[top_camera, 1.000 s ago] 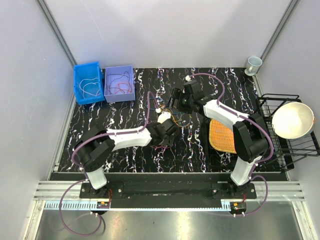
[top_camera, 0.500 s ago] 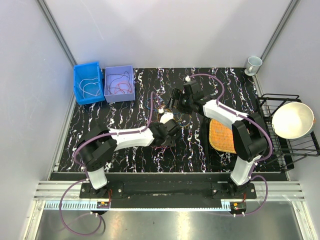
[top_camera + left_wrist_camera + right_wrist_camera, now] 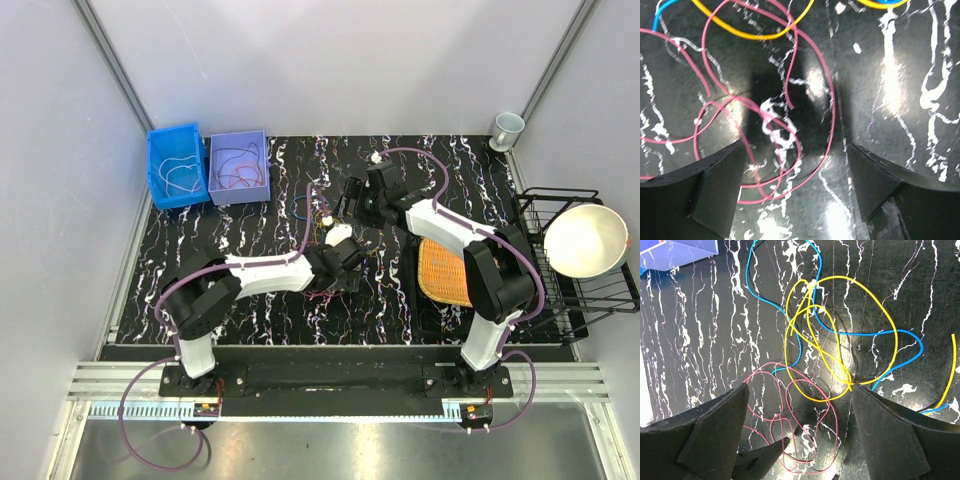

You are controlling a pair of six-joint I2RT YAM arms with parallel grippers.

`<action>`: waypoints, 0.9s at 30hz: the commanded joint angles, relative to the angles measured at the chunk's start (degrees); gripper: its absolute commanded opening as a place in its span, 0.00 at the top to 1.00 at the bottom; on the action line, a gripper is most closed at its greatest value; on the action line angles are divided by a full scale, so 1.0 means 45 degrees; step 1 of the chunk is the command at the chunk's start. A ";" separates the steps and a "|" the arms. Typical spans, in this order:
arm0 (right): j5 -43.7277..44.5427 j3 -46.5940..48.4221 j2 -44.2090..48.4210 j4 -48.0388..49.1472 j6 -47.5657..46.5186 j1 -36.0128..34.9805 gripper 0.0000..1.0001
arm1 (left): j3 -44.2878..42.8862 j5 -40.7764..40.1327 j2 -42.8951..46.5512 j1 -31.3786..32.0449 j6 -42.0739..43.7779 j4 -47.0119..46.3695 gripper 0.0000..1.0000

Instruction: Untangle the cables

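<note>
Tangled cables lie on the black marbled table (image 3: 250, 230) between both grippers. In the right wrist view a yellow cable (image 3: 896, 340) loops over a blue cable (image 3: 820, 262), with a pink cable (image 3: 769, 364) coiled below them. My right gripper (image 3: 797, 435) hangs open above this tangle, touching nothing. My left gripper (image 3: 797, 190) is open and low over the table. Loops of the pink cable (image 3: 832, 137) lie flat between its fingers, ungripped, with the yellow cable (image 3: 755, 36) beyond. From above, the left gripper (image 3: 335, 265) sits just below the right gripper (image 3: 350, 200).
A blue bin (image 3: 177, 167) and a purple bin (image 3: 238, 166) at the back left hold loose cables. An orange mat (image 3: 445, 272) lies right of the tangle. A wire rack with a bowl (image 3: 585, 240) stands at the right edge, a cup (image 3: 508, 128) at the back right.
My left gripper has shifted slightly to the right over the pink cable and its fingers have spread wider. The right arm has not moved.
</note>
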State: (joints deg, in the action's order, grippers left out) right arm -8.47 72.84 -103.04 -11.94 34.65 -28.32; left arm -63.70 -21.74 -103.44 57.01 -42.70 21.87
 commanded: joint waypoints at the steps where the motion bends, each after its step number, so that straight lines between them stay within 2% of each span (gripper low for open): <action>1: 0.0515 0.0084 0.0496 0.0115 0.0345 0.0237 0.10 | -0.0920 -0.0325 -0.0450 0.0045 -0.0219 -0.0680 0.18; 10: 0.0358 0.0025 0.0419 0.0096 0.0424 0.0355 0.10 | -0.2113 -0.1419 -0.1447 0.0045 -0.0590 0.0335 0.26; 13: 0.0378 0.0025 0.0399 0.0115 0.0424 0.0374 0.11 | -0.2153 -0.1615 -0.1564 0.0045 -0.0726 0.0375 0.32; 17: 0.0320 0.0044 0.0340 0.0115 0.0444 0.0413 0.10 | -0.2133 -0.1693 -0.1837 0.0045 -0.0862 0.0394 0.45; 21: 0.0261 0.0064 0.0262 0.0135 0.0463 0.0433 0.10 | -0.2269 -0.1635 -0.2130 0.0045 -0.0863 0.0394 0.52; 27: 0.0202 0.0064 0.0203 0.0135 0.0502 0.0472 0.10 | -0.2172 -0.1654 -0.2268 0.0045 -0.0902 0.0453 0.85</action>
State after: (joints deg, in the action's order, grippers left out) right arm -7.18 72.73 -103.02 -11.94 36.36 -26.81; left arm -72.90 -27.70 -112.36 57.01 -45.95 23.77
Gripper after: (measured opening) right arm 0.895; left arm 0.220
